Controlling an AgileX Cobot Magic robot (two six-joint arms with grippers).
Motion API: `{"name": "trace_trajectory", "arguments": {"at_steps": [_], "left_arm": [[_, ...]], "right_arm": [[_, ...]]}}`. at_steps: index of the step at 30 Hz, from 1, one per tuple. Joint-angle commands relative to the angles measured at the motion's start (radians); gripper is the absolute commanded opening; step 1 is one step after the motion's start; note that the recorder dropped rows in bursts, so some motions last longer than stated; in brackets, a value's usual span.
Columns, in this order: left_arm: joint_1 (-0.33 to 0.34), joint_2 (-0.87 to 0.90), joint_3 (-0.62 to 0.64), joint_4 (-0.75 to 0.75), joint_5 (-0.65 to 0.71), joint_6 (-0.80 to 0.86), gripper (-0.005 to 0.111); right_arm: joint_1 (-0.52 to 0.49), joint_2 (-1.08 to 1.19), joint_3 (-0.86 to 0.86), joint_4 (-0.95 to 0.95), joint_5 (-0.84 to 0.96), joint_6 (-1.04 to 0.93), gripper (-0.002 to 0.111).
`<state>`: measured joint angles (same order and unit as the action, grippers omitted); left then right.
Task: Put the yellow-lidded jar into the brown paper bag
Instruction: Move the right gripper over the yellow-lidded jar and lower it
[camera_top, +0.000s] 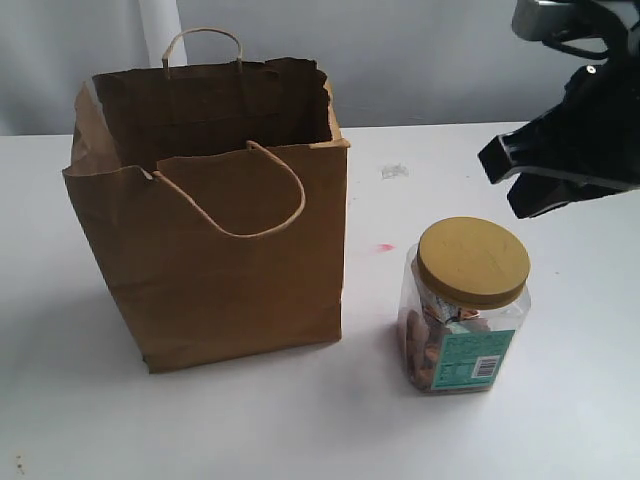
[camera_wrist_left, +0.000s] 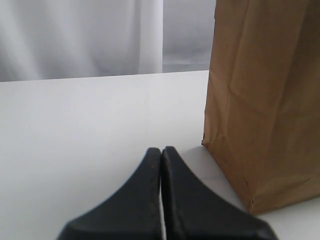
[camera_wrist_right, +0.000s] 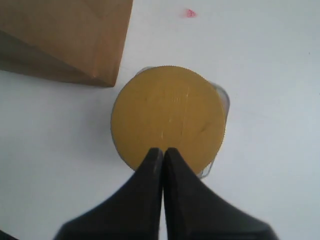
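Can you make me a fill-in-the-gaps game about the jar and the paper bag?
The jar wears a round lid coloured ____.
The brown paper bag stands upright with its top ____.
The jar stands on the white table, not yet ____ the bag.
The right gripper holds nothing and is ____.
Missing words: yellow; open; inside; shut.

White table (camera_top: 560, 430) with a small pink spot (camera_top: 385, 247) mid-surface, a faint grey smudge (camera_top: 394, 171) farther back, a couple of brown specks (camera_top: 18, 464) at the near left corner, and a pale curtain (camera_top: 60, 60) behind.
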<state>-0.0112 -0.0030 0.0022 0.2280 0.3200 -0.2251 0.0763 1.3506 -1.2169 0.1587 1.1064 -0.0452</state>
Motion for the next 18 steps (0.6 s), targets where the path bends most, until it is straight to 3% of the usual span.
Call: {"name": "trace_trajectory", "arguments": {"at_steps": [1, 13, 16, 18], "left_arm": [[-0.005, 0.003, -0.002, -0.004, -0.009, -0.004, 0.001], [-0.005, 0.003, -0.002, -0.004, -0.009, -0.004, 0.001], [-0.005, 0.003, -0.002, -0.004, -0.009, -0.004, 0.001], [-0.005, 0.003, -0.002, -0.004, -0.009, -0.004, 0.001]], "right_arm": [[0.064, 0.003, -0.005, -0.088, 0.001, 0.057, 0.000], [0.085, 0.003, -0.005, -0.094, -0.003, 0.080, 0.000], [0.085, 0.003, -0.005, -0.094, -0.003, 0.080, 0.011], [0.085, 0.003, -0.005, -0.094, -0.005, 0.080, 0.044]]}}
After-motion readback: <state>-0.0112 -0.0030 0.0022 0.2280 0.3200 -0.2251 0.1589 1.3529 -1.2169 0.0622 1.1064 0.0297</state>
